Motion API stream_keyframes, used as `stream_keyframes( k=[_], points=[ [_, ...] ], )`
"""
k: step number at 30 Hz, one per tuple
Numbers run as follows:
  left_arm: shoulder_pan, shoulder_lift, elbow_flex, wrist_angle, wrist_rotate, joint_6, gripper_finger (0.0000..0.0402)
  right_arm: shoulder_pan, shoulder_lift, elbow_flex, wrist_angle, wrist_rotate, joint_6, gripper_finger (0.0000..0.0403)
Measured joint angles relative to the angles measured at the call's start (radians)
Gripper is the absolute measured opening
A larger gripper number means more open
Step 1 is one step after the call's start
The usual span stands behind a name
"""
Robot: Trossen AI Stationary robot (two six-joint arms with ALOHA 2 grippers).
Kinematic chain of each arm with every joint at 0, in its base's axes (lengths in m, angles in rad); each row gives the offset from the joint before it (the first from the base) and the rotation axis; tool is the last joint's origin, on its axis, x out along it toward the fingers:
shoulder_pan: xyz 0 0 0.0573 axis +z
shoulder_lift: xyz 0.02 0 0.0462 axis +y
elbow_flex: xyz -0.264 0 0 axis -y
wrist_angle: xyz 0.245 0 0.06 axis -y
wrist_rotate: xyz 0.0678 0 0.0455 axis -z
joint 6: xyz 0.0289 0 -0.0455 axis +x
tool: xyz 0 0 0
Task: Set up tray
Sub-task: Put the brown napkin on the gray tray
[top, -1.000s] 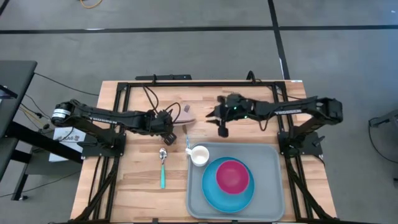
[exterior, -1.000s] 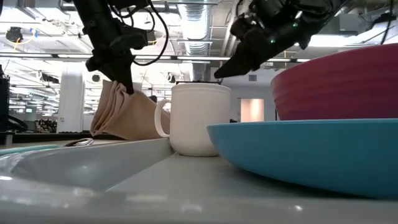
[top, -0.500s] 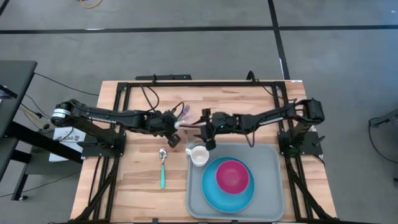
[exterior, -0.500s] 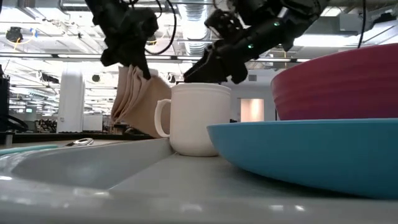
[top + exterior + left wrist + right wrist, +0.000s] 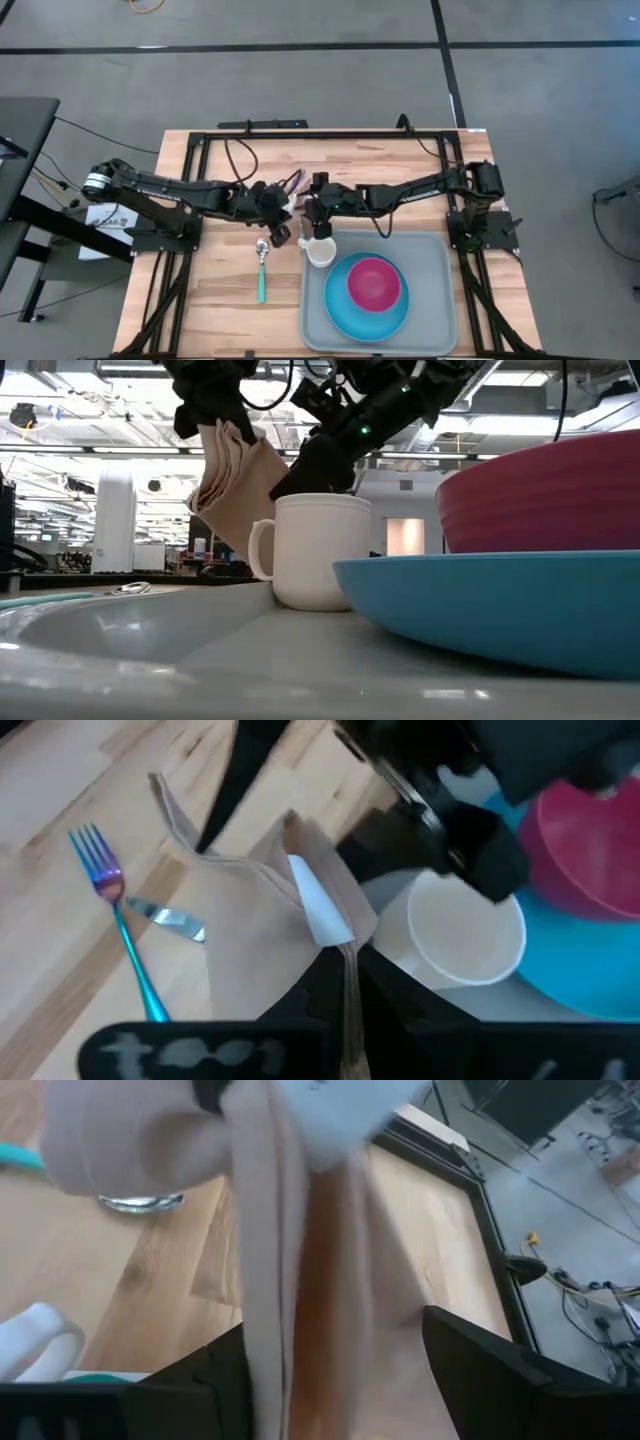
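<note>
My left hand [image 5: 215,422] is pinched shut on the top of the beige cloth napkin [image 5: 235,470], which hangs clear of the bench [image 5: 215,290] just behind the white mug [image 5: 315,550]. My right hand [image 5: 330,1370] is part open, fingers either side of the hanging folds, not gripping. The grey tray [image 5: 440,300] sits at the near right of the bench, carrying mug, blue plate [image 5: 340,310] and pink bowl [image 5: 373,281]. Fork [image 5: 115,925] lies on the wood; spoon [image 5: 262,262] lies left of the tray. I'd say: close the right low on the cloth, don't nudge the mug, then release the left.
</note>
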Motion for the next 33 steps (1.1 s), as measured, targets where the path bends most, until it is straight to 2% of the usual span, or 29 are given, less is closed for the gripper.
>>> stream_keyframes(
  k=[6,20,29,33],
  points=[
    [-0.010,0.000,0.000,-0.117,-0.003,-0.061,0.0002,0.047,-0.010,0.001,-0.020,0.095,-0.034,0.0239],
    [-0.009,0.000,0.000,-0.031,0.087,-0.005,0.0002,0.062,-0.005,0.055,0.025,-0.072,-0.028,0.0240],
    [-0.025,0.000,0.017,-0.012,0.117,0.019,0.0002,0.053,-0.005,0.054,-0.051,-0.064,0.026,0.0238],
    [-0.041,0.000,0.058,-0.033,0.109,0.025,0.0002,0.054,-0.005,0.054,-0.095,-0.061,0.071,0.0219]
  ],
)
